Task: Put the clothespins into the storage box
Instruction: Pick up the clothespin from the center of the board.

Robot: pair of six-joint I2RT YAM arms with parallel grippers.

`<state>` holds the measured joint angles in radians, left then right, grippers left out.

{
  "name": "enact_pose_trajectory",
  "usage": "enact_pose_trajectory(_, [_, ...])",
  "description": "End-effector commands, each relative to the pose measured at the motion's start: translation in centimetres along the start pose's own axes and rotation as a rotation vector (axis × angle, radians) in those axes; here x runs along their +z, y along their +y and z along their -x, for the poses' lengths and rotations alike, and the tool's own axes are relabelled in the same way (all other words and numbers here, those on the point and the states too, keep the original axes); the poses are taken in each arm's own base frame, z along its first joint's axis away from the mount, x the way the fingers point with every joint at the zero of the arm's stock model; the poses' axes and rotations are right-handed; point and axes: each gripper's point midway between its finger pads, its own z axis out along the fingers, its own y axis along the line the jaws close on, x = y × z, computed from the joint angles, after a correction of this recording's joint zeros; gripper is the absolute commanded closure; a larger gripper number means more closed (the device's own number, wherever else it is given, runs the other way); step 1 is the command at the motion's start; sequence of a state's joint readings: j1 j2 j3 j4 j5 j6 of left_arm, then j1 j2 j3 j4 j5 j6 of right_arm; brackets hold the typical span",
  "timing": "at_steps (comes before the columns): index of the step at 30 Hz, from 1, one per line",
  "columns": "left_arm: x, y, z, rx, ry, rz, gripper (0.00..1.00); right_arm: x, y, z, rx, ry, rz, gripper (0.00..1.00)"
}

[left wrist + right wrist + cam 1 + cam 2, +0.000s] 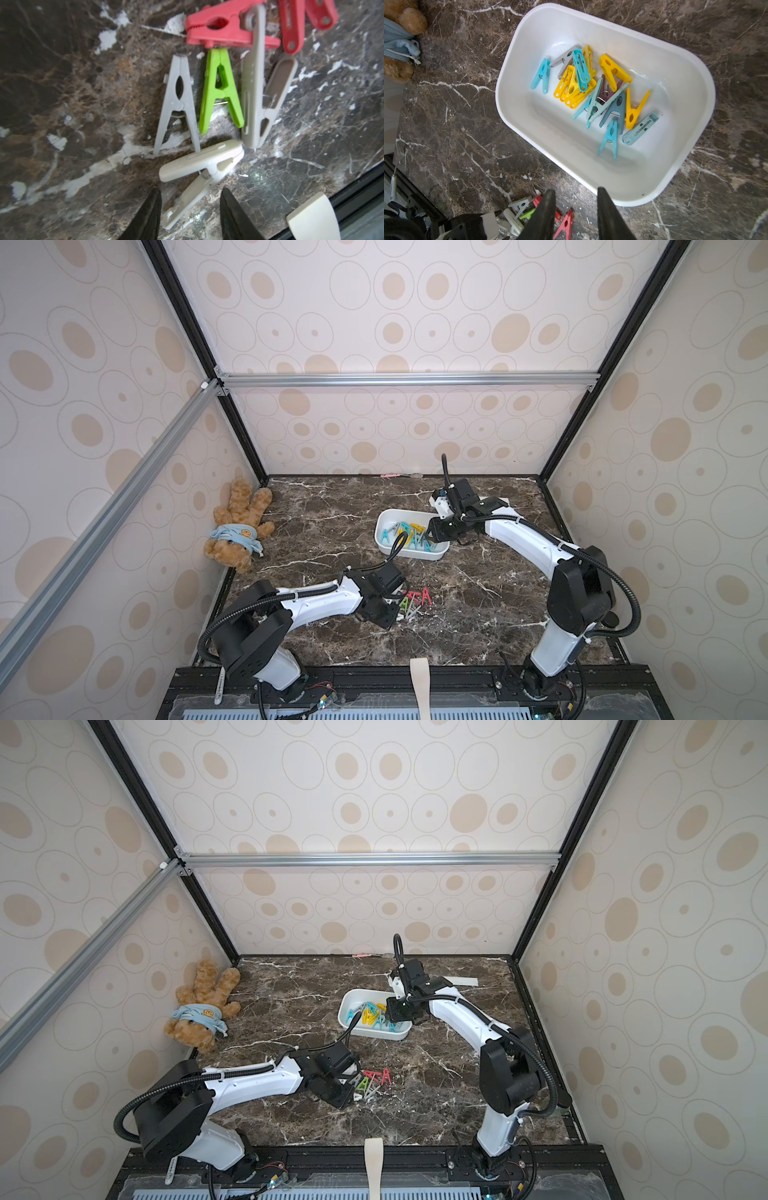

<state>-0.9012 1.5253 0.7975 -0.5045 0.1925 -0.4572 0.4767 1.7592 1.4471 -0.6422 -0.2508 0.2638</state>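
White arm shells [320, 601]; black joints [582, 597]; black corrugated cables [638, 612]

You see glossy, smooth white plastic on the storage box [517, 68], holding matt plastic clothespins [610, 72]. Under it, your tabletop [456, 124] looks like polished brown marble; the teddy bear [243, 506], well apart from the box, is fuzzy plush cloth.

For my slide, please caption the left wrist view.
Open left claw over a white clothespin, near a grey clothespin, green clothespin and red clothespin.
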Motion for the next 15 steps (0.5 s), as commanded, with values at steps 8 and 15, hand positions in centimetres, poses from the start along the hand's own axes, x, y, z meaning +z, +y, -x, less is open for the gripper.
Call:
enact_pose_trajectory(8, [0.9, -0.7, 0.3, 0.052, 0.009, 0.007, 0.65, -0.8, -0.1, -0.3, -0.004, -0.009, -0.009, 0.65])
enact_pose_trajectory(15, [0.6, -0.5, -0.3, 0.057, 0.034, 0.016, 0.81, -1.0, -0.1, -0.2, -0.010, -0.015, -0.009, 0.66])
